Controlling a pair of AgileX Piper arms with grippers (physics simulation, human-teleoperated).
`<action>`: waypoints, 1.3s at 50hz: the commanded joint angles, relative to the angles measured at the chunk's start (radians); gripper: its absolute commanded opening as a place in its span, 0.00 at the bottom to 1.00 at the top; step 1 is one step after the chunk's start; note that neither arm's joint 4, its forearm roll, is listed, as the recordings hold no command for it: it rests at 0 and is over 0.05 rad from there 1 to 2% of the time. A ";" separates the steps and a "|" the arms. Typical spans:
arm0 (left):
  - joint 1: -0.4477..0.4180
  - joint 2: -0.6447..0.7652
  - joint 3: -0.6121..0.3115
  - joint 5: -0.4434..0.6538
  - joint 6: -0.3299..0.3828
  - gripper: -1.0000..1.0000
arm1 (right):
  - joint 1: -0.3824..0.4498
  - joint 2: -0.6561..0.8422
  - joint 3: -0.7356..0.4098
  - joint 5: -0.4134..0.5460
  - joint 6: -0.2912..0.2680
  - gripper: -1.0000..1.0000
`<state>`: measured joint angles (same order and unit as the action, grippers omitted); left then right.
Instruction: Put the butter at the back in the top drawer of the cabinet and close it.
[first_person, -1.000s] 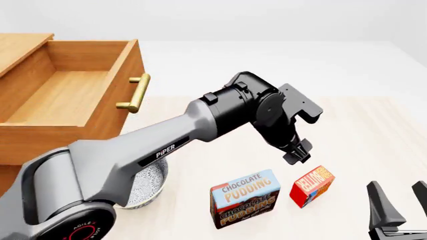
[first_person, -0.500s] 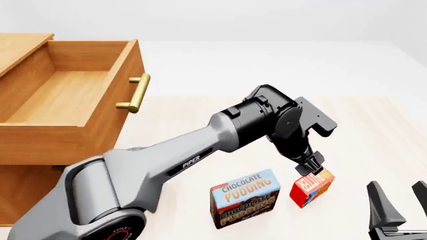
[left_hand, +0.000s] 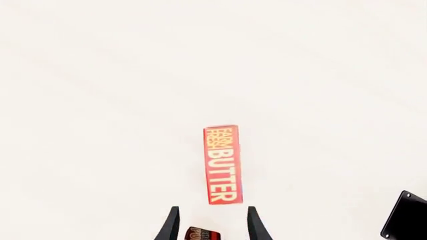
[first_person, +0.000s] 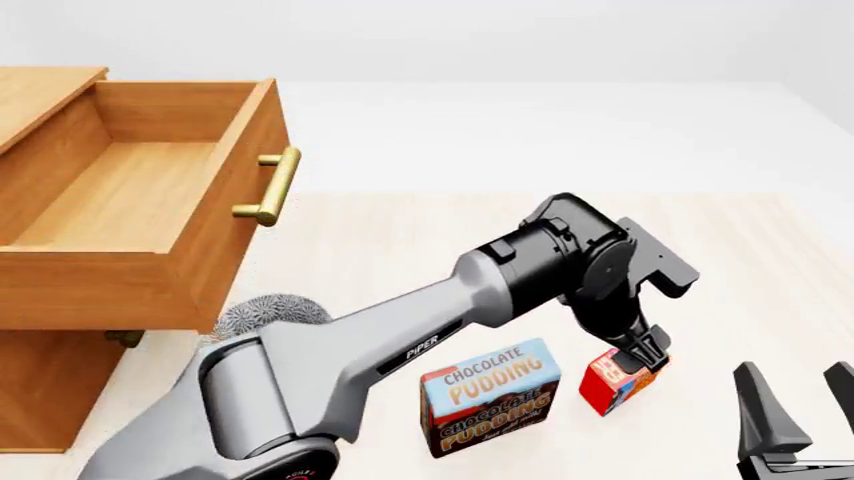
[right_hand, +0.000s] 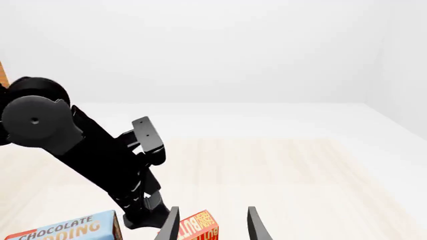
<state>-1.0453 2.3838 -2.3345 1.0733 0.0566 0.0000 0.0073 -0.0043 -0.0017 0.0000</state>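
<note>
The black right gripper (first_person: 801, 420) waits at the near edge of the pale counter (first_person: 400, 240), its fingers apart and holding nothing. Just past it stand the big blue and brown chocolate pudding box (first_person: 490, 397) and the small red-orange butter box (first_person: 617, 380), side by side. The black left gripper (first_person: 647, 350) is low over the butter. Its fingers look spread wide enough to fit the box, but I cannot tell if they touch it. This looks like the reaching step. Next it should go down and squeeze the butter. Farther back, the orange-brown wooden cabinet (first_person: 54, 360) has its wooden top drawer (first_person: 134, 200) pulled open and waiting.
</note>
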 joint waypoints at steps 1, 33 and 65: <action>-0.012 0.043 -0.055 0.024 -0.010 1.00 | 0.000 0.000 0.000 0.000 0.000 1.00; -0.026 0.096 -0.106 0.043 -0.032 1.00 | 0.000 0.000 0.000 0.000 0.000 1.00; -0.029 0.134 -0.148 0.060 -0.045 1.00 | 0.000 0.000 0.000 0.000 0.000 1.00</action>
<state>-1.0749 2.5130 -2.4820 1.1338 0.0141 0.0000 0.0073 -0.0043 -0.0017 0.0000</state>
